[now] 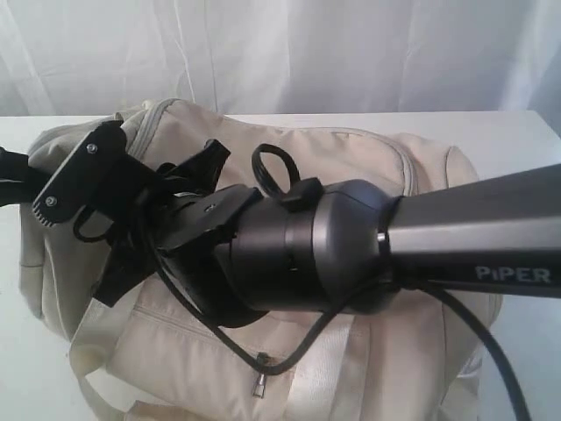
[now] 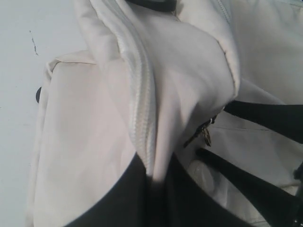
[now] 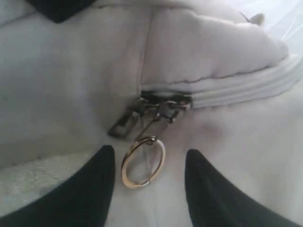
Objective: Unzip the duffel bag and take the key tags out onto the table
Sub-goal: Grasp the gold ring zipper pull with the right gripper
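**A:** What is sitting nearest the camera?

**B:** The right arm (image 1: pixel 456 237) is stretching across the front of the exterior view and blocking much of the scene. At its end the right gripper (image 3: pixel 149 152) is standing released. Its two fingers are straddling the gold ring (image 3: pixel 142 163) without touching it, as far as the close, soft picture lets me tell.

**A:** Why there?

**B:** The ring is hanging off the zip pull (image 3: pixel 125 124), and it is giving the claw something bigger to pinch than the pull itself. I judge it is lining up to close on the ring and drag the zipper (image 3: pixel 236 92) open.

**A:** And the other claw?

**B:** The left gripper (image 2: pixel 155 163) is clenching a fold of the duffel bag (image 1: pixel 351 158) just beside the zipper track. I take that as bracing the soft fabric, so that the pull is going to slide instead of dragging the whole bag along.

**A:** Where are the key tags?

**B:** They are not showing in any view. The stretch of zipper in sight is looking shut, so I am assuming they are lying inside the bag.

**A:** And beyond that?

**B:** The bag is resting on the white table (image 1: pixel 517 132), where the tags are meant to end up. A pale curtain (image 1: pixel 280 44) is hanging behind it.
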`<state>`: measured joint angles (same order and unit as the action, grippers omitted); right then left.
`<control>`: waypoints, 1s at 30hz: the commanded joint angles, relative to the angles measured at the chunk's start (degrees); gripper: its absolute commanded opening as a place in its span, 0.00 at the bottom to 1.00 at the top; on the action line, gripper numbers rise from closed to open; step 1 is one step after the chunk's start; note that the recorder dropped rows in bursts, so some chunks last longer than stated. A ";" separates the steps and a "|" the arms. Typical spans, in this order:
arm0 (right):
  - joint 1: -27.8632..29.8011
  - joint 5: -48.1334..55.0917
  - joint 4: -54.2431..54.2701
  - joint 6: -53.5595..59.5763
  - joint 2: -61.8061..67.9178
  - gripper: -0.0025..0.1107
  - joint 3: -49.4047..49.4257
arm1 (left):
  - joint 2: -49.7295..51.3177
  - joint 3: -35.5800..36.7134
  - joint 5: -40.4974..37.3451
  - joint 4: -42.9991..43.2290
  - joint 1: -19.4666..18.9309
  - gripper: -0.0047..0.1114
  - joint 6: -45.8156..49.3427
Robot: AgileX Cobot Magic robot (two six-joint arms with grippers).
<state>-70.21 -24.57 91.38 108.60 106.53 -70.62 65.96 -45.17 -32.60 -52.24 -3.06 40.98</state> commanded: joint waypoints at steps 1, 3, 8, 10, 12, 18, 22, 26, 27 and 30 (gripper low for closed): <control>0.91 -0.30 0.04 0.79 1.17 0.42 -0.04 | -1.28 -0.20 -0.61 -3.85 -0.25 0.04 -0.06; 1.06 -0.30 0.04 0.79 1.91 0.42 -0.04 | -1.28 -0.20 -0.61 -3.85 -0.25 0.04 -0.06; 1.28 -2.62 -0.11 0.67 2.42 0.33 -0.16 | -1.28 -0.20 -0.61 -3.85 -0.25 0.04 -0.06; 1.28 -2.72 -0.19 0.67 2.42 0.26 -0.16 | -1.28 -0.20 -0.61 -3.85 -0.25 0.04 -0.06; 1.28 -2.72 -0.34 0.67 2.42 0.22 -0.16 | -1.28 -0.20 -0.61 -3.85 -0.25 0.04 -0.06; 1.28 -2.72 -0.34 0.67 2.18 0.08 -0.29 | -1.28 -0.20 -0.61 -3.85 -0.25 0.04 -0.06; 1.28 -3.35 -0.14 0.67 1.57 0.02 -0.29 | -1.28 -0.20 -0.61 -3.85 -0.25 0.04 -0.06; 1.28 -5.38 0.56 0.67 0.01 0.02 -0.29 | -1.28 -0.20 -0.61 -3.85 -0.25 0.04 -0.06; 1.28 -5.49 1.09 0.67 -0.31 0.02 -0.29 | -1.28 -0.20 -0.50 -3.85 -0.25 0.04 -0.06; 1.28 -6.37 2.04 0.78 -2.13 0.02 -0.18 | -1.28 -0.20 -0.50 -3.85 -0.25 0.04 -0.06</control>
<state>-69.24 -29.75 92.70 108.60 106.41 -70.62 65.96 -45.17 -32.67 -52.24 -3.06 41.07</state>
